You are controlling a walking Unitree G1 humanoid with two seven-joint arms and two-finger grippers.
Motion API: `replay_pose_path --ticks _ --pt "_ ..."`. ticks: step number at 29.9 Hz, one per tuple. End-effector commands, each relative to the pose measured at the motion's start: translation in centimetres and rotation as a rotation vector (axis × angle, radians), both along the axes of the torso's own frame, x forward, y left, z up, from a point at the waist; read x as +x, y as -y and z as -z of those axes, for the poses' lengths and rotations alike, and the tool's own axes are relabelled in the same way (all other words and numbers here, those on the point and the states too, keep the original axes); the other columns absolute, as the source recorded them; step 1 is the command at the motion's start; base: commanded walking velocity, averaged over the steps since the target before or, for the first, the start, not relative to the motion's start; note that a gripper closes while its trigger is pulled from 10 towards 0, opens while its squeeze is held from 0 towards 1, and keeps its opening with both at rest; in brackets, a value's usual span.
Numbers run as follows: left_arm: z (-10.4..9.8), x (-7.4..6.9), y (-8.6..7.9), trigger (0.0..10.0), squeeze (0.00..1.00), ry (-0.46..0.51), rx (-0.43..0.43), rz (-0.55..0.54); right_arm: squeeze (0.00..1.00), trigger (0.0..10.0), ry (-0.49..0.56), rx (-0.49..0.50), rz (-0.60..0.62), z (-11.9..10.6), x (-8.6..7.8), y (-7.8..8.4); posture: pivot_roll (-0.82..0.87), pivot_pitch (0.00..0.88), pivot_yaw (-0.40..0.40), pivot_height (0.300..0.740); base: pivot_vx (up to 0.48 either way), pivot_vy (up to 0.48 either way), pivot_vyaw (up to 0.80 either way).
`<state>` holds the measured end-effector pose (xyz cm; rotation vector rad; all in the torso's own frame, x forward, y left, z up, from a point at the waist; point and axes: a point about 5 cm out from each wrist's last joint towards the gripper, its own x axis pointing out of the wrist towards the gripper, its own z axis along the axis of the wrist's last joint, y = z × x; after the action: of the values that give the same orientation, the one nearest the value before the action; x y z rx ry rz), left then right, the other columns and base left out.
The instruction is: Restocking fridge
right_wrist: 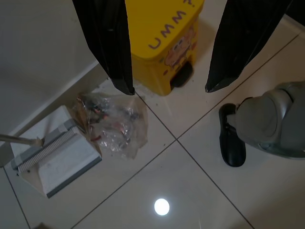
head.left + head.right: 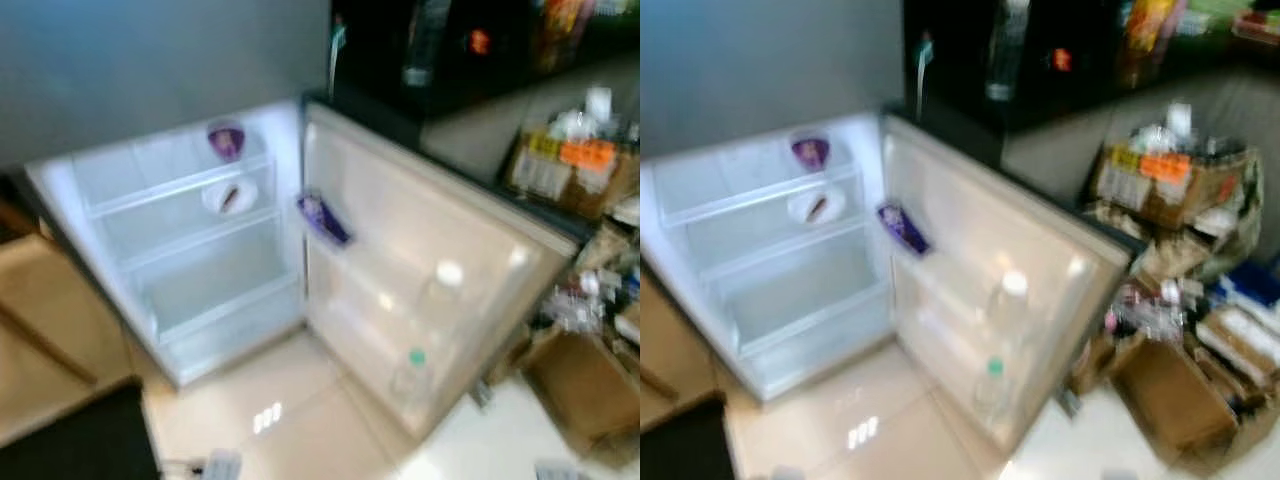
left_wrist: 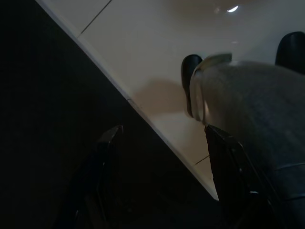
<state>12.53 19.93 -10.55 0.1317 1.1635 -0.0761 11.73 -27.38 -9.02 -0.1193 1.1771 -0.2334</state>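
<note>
Left eye view: your open grey fridge [image 2: 190,250] sits ahead, clear plastic bottles [image 2: 440,290] in its door. Probably slick, light — grab mid-body. Both jaws hang open, empty.

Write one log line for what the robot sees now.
fridge: door open | two bottles in door | left gripper: open, empty | right gripper: open, empty

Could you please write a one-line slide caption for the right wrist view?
Open right gripper hanging over the tiled floor, above a yellow pedal bin, a crumpled plastic bag and a dustpan.
</note>
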Motion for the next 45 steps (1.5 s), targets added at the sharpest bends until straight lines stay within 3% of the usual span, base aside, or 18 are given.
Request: replay_pose_path --ticks 1,5,9,11,12,13,15,20,24,26,27,28,29,30,32,36,41,45 --pt "0.3 -0.7 0.3 10.0 0.0 -0.028 -0.019 -0.01 0.0 10.0 -0.004 -0.005 0.015 0.0 -0.2 0.1 -0.07 0.04 -0.036 0.74 0.0 0.0 0.0" --pt "0.3 -0.7 0.2 10.0 0.0 -0.027 -0.021 -0.012 0.0 10.0 0.159 -0.047 0.111 -1.9 3.2 2.0 -0.06 0.042 -0.035 0.74 0.0 0.0 0.0" --pt "0.3 -0.7 0.2 10.0 0.0 -0.027 -0.021 -0.014 0.0 10.0 0.243 -0.062 0.169 -3.1 4.7 3.1 -0.06 0.042 -0.035 0.74 0.0 0.0 0.0" --pt "0.2 -0.8 0.1 10.0 0.0 -0.028 -0.021 -0.016 0.0 10.0 0.36 -0.083 0.23 -5.1 6.9 4.8 -0.06 0.041 -0.034 0.74 0.0 0.0 0.0" --pt "0.2 -0.8 0.1 10.0 0.0 -0.028 -0.021 -0.016 0.0 10.0 0.36 -0.083 0.23 -5.1 6.9 4.8 -0.06 0.041 -0.034 0.74 0.0 0.0 0.0" --pt "0.2 -0.8 0.0 10.0 0.0 -0.028 -0.021 -0.018 0.0 10.0 0.421 -0.09 0.256 -6.3 8.0 5.6 -0.06 0.041 -0.034 0.74 0.0 0.0 0.0" --pt "0.2 -0.8 -0.1 10.0 0.0 -0.029 -0.02 -0.021 0.0 0.0 0.6 -0.074 0.298 -9.4 10.9 7.1 -0.06 0.039 -0.034 0.74 0.0 0.0 0.0" --pt "0.2 -0.9 -0.2 10.0 0.0 -0.032 -0.019 -0.022 0.0 0.0 0.736 -0.083 0.285 -12.4 13.4 8.1 -0.05 0.037 -0.035 0.74 0.0 0.0 0.0" --pt "0.3 -1.0 -0.3 10.0 0.0 -0.033 -0.019 -0.022 0.0 0.0 0.788 -0.077 0.274 -13.5 14.4 8.1 -0.05 0.038 -0.034 0.74 0.0 0.0 0.0" --pt "0.2 -0.9 -0.4 10.0 0.0 -0.021 -0.02 -0.034 0.0 0.0 0.889 0.028 0.222 -14.7 16.2 7.0 -0.05 0.042 -0.033 0.74 0.0 0.0 0.0" --pt "0.2 -0.9 -0.4 10.0 0.0 -0.021 -0.02 -0.034 0.0 0.0 0.889 0.028 0.222 -14.7 16.2 7.0 -0.05 0.042 -0.033 0.74 0.0 0.0 0.0" --pt "0.2 -0.8 -0.5 10.0 0.0 -0.014 -0.017 -0.04 0.0 0.0 0.907 0.062 0.095 -15.2 17.1 5.9 -0.05 0.042 -0.032 0.74 0.0 0.0 0.0" --pt "0.2 -0.8 -0.5 10.0 0.0 -0.014 -0.017 -0.04 0.0 0.0 0.907 0.062 0.095 -15.2 17.1 5.9 -0.05 0.042 -0.032 0.74 0.0 0.0 0.0" --pt "0.1 -0.8 -0.5 10.0 0.0 -0.013 -0.015 -0.041 0.0 10.0 0.911 0.086 0.042 -15.3 17.4 5.4 -0.05 0.043 -0.03 0.74 0.0 0.0 0.0" --pt "0.1 -0.8 -0.6 10.0 0.0 -0.013 -0.013 -0.042 0.0 10.0 0.916 0.11 0.011 -15.3 17.6 5.0 -0.05 0.043 -0.03 0.74 0.0 0.0 0.0" --pt "0.1 -0.8 -0.8 10.0 0.0 -0.013 -0.008 -0.046 0.0 10.0 0.962 0.284 -0.142 -15.9 18.2 3.7 -0.05 0.045 -0.03 0.74 0.0 0.0 0.0" --pt "0.1 -0.9 -0.8 10.0 0.0 -0.017 -0.008 -0.047 0.0 10.0 0.943 0.471 -0.36 -16.0 18.0 2.0 -0.05 0.048 -0.032 0.74 0.0 0.0 0.0" --pt "0.2 -0.9 -0.8 10.0 0.0 -0.019 -0.011 -0.046 0.0 10.0 0.918 0.56 -0.486 -16.0 17.9 0.9 -0.05 0.048 -0.033 0.74 0.0 0.0 0.0"
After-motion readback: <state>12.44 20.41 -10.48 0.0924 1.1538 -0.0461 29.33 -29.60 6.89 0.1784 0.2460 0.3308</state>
